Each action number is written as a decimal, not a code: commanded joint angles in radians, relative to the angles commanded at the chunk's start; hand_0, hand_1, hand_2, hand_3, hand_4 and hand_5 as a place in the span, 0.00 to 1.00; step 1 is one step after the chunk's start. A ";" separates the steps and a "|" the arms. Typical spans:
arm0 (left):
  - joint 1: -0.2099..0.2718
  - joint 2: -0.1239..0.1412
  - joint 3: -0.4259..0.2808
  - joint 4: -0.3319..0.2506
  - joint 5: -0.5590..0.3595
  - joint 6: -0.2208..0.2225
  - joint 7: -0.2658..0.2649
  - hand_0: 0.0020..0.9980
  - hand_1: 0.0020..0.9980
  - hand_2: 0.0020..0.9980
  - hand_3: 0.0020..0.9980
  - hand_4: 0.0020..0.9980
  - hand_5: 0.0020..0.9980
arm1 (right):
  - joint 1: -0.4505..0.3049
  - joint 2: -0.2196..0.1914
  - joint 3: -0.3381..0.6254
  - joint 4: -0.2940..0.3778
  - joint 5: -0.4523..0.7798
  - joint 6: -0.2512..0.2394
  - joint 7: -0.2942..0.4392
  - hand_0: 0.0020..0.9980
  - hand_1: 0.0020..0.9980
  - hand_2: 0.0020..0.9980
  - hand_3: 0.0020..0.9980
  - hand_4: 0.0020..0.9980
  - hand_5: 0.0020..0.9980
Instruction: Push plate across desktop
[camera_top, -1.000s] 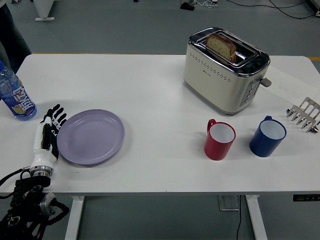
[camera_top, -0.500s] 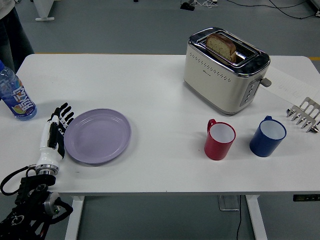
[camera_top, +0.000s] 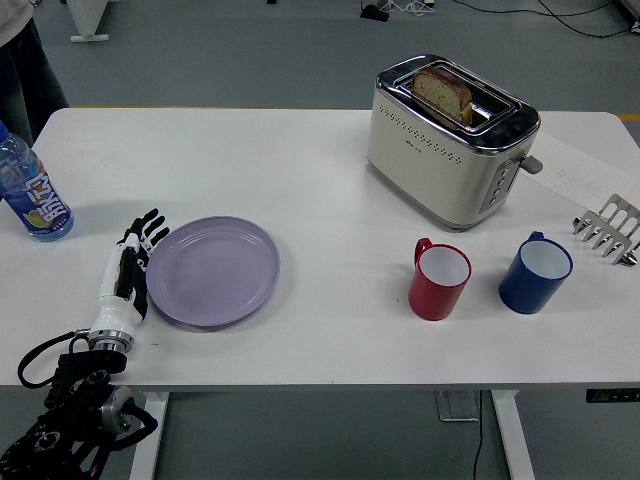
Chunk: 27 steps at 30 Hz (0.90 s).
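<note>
The lilac plate (camera_top: 212, 270) lies flat on the white table (camera_top: 320, 170), in the left half of the top and toward the near edge. The left hand (camera_top: 130, 272) stands at the plate's 9 o'clock, set on edge with the palm side facing the rim and touching it along the plate's left curve. Its fingers (camera_top: 148, 232) are straight and spread apart, pointing toward 12 o'clock with a slight lean to 1; they grasp nothing. The white wrist cuff and black forearm run down from the hand toward 7 o'clock and pass over the table's near edge.

From the plate, a blue-capped drink bottle (camera_top: 28, 193) stands upright at about 10 o'clock, near the table's left edge and well apart from both plate and hand. A cream and chrome toaster (camera_top: 448, 145) sits at roughly 2 o'clock from the plate, toward the far right of the table, with a slice of bread (camera_top: 442, 93) upright in one slot. A red mug (camera_top: 438, 279) stands at the plate's 3 o'clock, well apart from it, its handle turned toward the plate. A blue mug (camera_top: 536, 272) stands just beyond the red one, farther to the right, the two near each other but not touching. A metal toast rack (camera_top: 609, 229) sits at the table's right edge, past the blue mug
</note>
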 joint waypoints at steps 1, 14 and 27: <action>0.000 0.000 0.001 0.000 0.000 0.000 0.000 0.85 0.85 0.88 0.84 0.52 1.00 | 0.000 0.000 0.000 0.000 0.000 0.000 0.000 0.65 0.61 0.67 0.57 0.32 0.25; -0.004 0.000 0.069 -0.013 -0.017 0.004 0.000 0.85 0.85 0.87 0.84 0.51 1.00 | -0.002 0.000 0.002 0.001 -0.004 0.000 -0.002 0.65 0.61 0.68 0.57 0.33 0.25; -0.016 0.000 0.152 -0.018 -0.038 0.004 0.001 0.85 0.85 0.87 0.84 0.51 1.00 | -0.007 -0.001 0.006 0.002 -0.011 -0.001 -0.005 0.65 0.61 0.68 0.57 0.32 0.25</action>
